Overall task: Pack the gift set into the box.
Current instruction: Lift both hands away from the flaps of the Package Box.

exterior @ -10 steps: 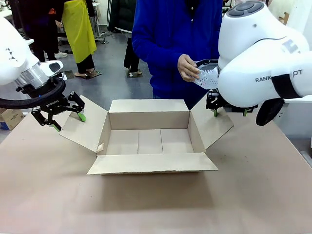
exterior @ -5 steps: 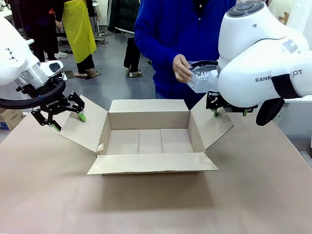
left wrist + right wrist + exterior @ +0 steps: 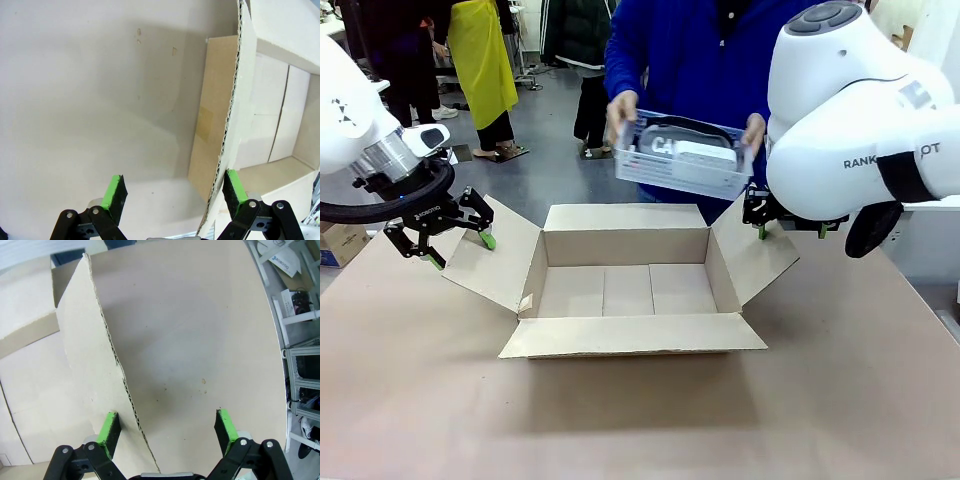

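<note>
Both tools stand open. The left tool (image 3: 173, 186) straddles the raised left flap (image 3: 495, 255) of the box (image 3: 625, 245), and the right tool (image 3: 167, 426) straddles the right flap (image 3: 760, 255), each flap's cut edge close by one pad. The box sits open on the table (image 3: 620, 420), its inside bare. The gift set (image 3: 685, 165) is up in the air over the far side of the box, carried level by the person, one hand (image 3: 620, 118) at each short end. It looks light, the tray stiff. The contents appear loose and would likely slide if it were tipped. The short end walls seem the sound place to hold it.
</note>
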{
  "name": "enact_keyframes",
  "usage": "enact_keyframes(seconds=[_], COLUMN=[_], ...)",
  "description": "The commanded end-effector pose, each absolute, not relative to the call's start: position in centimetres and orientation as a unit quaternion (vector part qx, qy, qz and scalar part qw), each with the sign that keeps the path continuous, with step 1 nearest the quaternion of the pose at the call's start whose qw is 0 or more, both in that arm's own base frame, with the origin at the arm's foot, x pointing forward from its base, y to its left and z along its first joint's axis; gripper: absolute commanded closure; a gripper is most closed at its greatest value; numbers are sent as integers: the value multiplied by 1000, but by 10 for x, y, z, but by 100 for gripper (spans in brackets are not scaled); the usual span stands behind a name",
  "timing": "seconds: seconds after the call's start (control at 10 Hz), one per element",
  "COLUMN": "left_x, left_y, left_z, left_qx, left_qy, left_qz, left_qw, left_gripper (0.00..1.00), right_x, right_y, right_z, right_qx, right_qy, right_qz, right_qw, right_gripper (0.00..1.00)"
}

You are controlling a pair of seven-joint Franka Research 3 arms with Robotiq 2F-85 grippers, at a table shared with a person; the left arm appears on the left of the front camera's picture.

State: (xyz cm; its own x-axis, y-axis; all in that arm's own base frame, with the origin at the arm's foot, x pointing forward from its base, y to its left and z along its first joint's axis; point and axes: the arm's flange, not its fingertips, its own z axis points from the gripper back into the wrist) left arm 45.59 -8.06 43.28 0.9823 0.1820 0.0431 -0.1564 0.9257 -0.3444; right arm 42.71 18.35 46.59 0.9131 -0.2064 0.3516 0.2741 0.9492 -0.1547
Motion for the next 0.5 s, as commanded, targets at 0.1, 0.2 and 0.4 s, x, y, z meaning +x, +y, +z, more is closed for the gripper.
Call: enact_keyframes(seconds=[0.1,0.2,0.4], left_x=[455,455,455], left_y=[-80,-80,-80], left_z=[434,434,434], left_qx=[-165,-165,-165], left_qy=[-38,-38,-38], left_qz=[92,92,92], left_qw=[981,981,981], left_gripper=[0,0,0], right_x=[432,432,432], right_y=[182,182,182], right_z=[468,468,468], right_qx=[-108,-108,-108], right_qy=[-173,-173,-173], right_qz=[-120,-120,-120], right_qw=[971,971,971], right_gripper=[0,0,0])
